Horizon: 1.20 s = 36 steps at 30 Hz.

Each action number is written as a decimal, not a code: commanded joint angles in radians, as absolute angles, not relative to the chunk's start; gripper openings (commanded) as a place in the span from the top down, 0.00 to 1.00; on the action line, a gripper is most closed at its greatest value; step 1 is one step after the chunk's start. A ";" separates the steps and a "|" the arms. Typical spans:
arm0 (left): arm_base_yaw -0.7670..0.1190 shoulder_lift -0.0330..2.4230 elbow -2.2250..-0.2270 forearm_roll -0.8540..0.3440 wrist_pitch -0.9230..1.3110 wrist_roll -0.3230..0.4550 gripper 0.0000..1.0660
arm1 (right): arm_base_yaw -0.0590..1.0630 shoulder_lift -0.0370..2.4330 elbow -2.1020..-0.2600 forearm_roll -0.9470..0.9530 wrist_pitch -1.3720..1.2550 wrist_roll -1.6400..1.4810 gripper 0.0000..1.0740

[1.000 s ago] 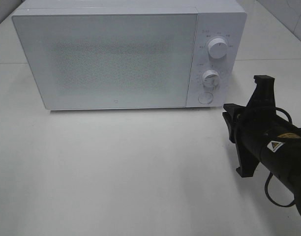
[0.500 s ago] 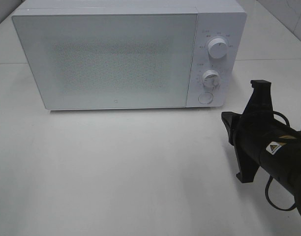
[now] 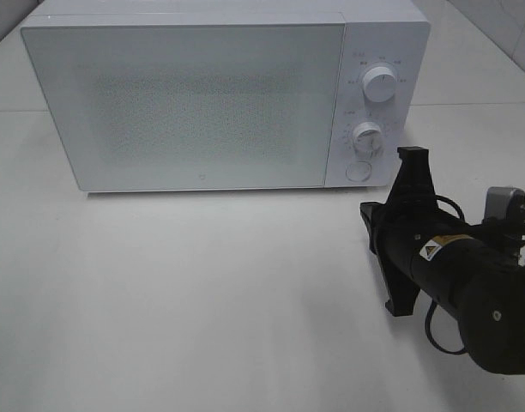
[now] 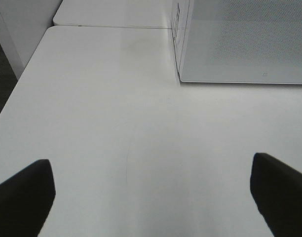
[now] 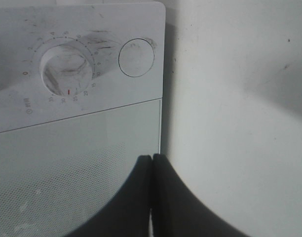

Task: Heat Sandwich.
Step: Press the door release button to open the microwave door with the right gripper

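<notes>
Right wrist view: I see my right gripper (image 5: 152,160) with its two fingers (image 5: 136,197) pressed flat together and nothing between them.
Right gripper, place: it hangs above the table (image 3: 202,300) on the near side of the microwave (image 3: 65,103), in front of its right end; I see no contact between them.
Right arm: the black arm (image 3: 468,283) reaches in from the near right corner.
Control panel: just beyond the fingertips sit the lower dial (image 5: 67,74) and the round button (image 5: 136,58); the upper dial (image 3: 380,85) stands above them.
Door: the microwave door (image 3: 194,103) is shut, its window speckled and pale.
Left gripper (image 4: 151,197): fingers spread wide, holding nothing, over bare white table, with the microwave's left front corner beyond it.
Sandwich: none of my views shows it, so I cannot tell where it is.
</notes>
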<state>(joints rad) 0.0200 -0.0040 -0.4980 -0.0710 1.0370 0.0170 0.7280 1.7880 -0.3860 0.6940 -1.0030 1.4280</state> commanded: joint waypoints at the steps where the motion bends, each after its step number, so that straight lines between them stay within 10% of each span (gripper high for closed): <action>1: 0.020 -0.027 -0.496 -0.070 1.034 0.013 0.05 | 0.701 1.818 -0.424 0.682 -0.985 1.414 1.00; 36: 0.020 -0.027 -0.496 -0.070 1.034 0.013 0.05 | 0.465 2.019 -0.764 0.617 -0.811 1.281 0.99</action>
